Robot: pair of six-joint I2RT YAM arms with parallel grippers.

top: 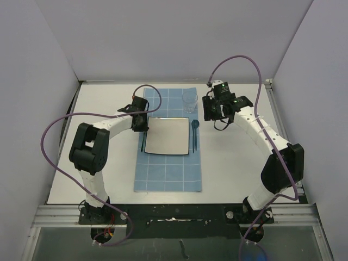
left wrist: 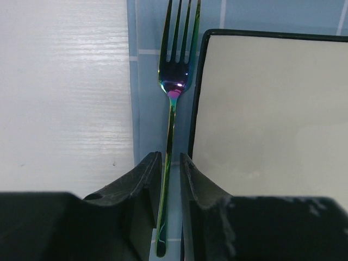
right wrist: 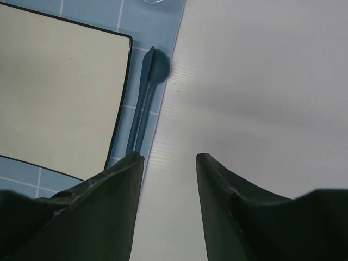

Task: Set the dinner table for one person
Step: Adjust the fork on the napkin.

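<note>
Dinner table point(top: 239, 163) fills the workspace as a flat white top, with a black rail point(top: 174, 209) along its near edge, where both arm bases are bolted. A blue gridded mat point(top: 168, 174) lies lengthwise at the centre of the table. A square plate point(top: 168, 136) with a dark rim rests on the middle of the mat. A clear glass point(top: 190, 101) stands upright on the mat's far right corner, just beyond the plate.

Left gripper point(left wrist: 171, 163) is positioned low over the mat's left strip, beside the plate's left edge. Its fingers point(left wrist: 147, 179) stand slightly apart, one on each side of the handle of an iridescent fork point(left wrist: 174, 81). A thin strip of mat shows between the handle and the finger nearer the plate. Contact on the other side cannot be determined. The fork lies flat on the mat, parallel to the plate's left edge, tines pointing away from the wrist camera.

Right gripper point(right wrist: 169, 163) is over bare table just right of the mat. Its fingers point(right wrist: 228, 190) are well apart with nothing between them. A dark spoon point(right wrist: 157, 68) and a second slim utensil point(right wrist: 142, 92) lie side by side on the mat, right of the plate.
</note>
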